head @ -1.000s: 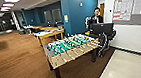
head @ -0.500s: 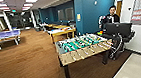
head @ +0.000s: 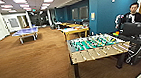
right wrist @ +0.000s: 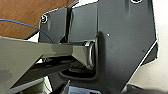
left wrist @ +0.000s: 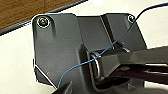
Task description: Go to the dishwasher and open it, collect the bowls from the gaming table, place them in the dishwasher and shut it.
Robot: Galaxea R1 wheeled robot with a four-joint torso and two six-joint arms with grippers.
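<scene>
While the robot faced the foosball table (head: 97, 48), the gaming table (head: 74, 30) stood beyond it; cutting close risked clipping that corner; whether the fingers were spread, I couldn't tell.

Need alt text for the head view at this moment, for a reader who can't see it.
A table-football table with a green field stands close ahead on brown carpet, a person standing behind it by a blue wall. Farther back are yellow-edged tables and a blue table-tennis table.
</scene>
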